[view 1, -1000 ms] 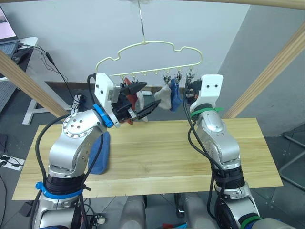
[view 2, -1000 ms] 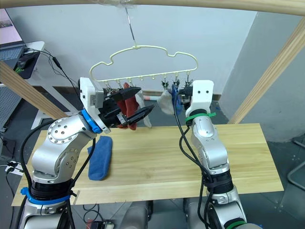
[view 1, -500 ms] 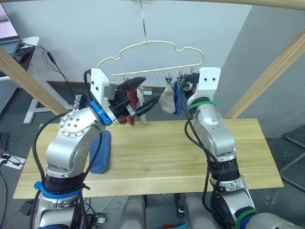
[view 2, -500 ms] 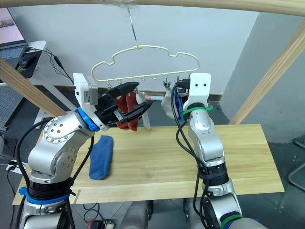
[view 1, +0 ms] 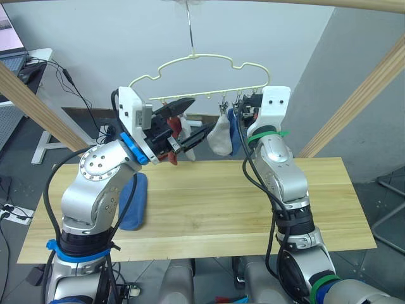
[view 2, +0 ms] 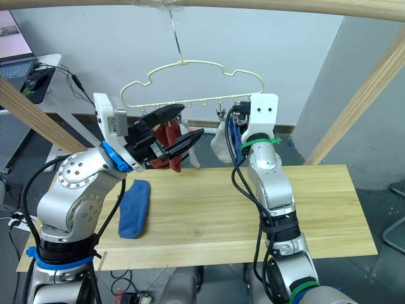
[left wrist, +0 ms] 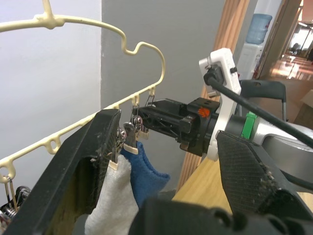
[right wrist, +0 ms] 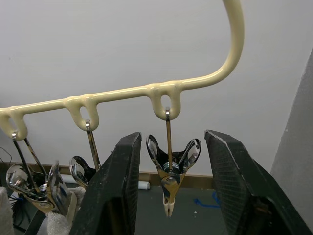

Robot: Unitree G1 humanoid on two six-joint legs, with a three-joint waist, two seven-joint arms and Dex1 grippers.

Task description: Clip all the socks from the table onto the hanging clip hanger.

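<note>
One blue sock (view 1: 133,201) lying on the table (view 1: 209,209), well below the clip hanger (view 1: 202,79). Left gripper (view 1: 190,123) raised under it, fingers wide. Left wrist: grey sock (left wrist: 111,198) clipped beside blue. Right wrist: right gripper (right wrist: 168,196) spread around an empty end clip (right wrist: 170,171).

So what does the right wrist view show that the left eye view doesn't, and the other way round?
Right wrist view alone: the end clip hangs empty between the right gripper's open fingers, untouched. Left eye view alone: a blue sock lying on the table, and the left gripper open beside the hanging red sock. Both show the clip hanger.
</note>
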